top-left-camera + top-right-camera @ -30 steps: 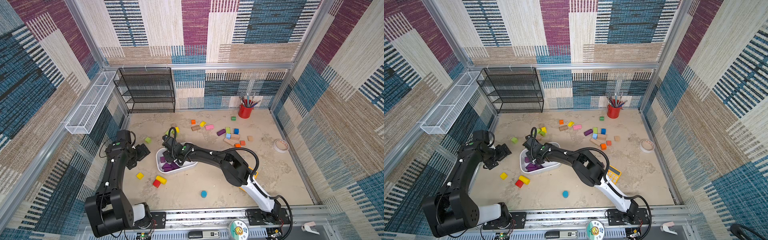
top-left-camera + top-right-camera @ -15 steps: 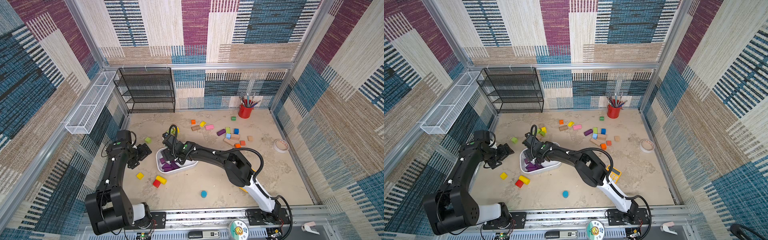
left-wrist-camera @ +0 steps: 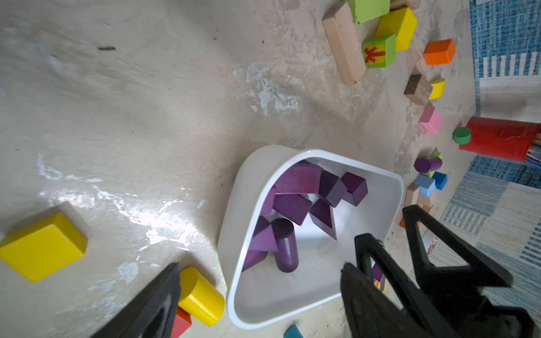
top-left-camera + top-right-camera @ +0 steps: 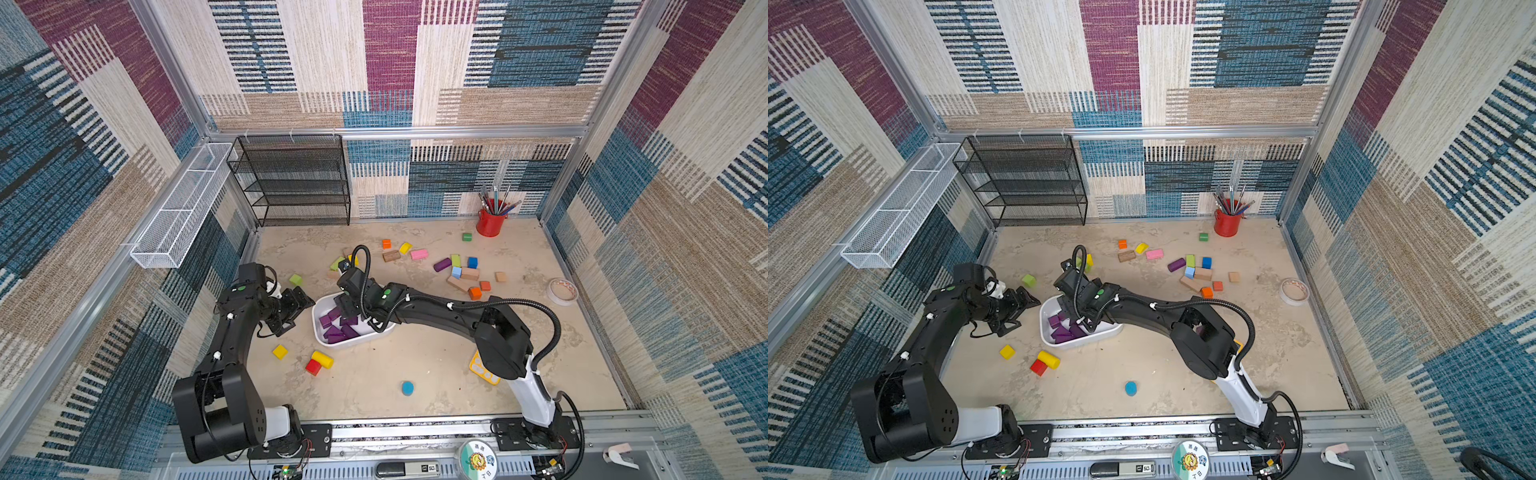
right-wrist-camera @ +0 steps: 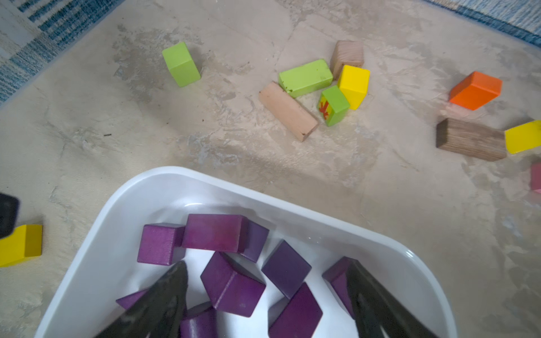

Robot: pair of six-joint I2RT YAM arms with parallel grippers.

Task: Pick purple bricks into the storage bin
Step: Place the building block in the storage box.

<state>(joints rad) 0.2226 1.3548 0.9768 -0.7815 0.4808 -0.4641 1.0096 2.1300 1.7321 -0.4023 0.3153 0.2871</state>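
Purple bricks (image 5: 231, 289) are piled in the storage bin (image 4: 376, 333); two are left well beyond it. The right gripper (image 5: 266, 266) is held over it, the left gripper (image 4: 300, 314) beside it, jaws parted, empty.

Right gripper (image 4: 1068, 308) is hanging over the storage bin (image 4: 1094, 338), purple bricks (image 4: 1061, 332) piled right under it. Two stray purple bricks sit well away from it, one by the colored blocks (image 4: 1202, 273).
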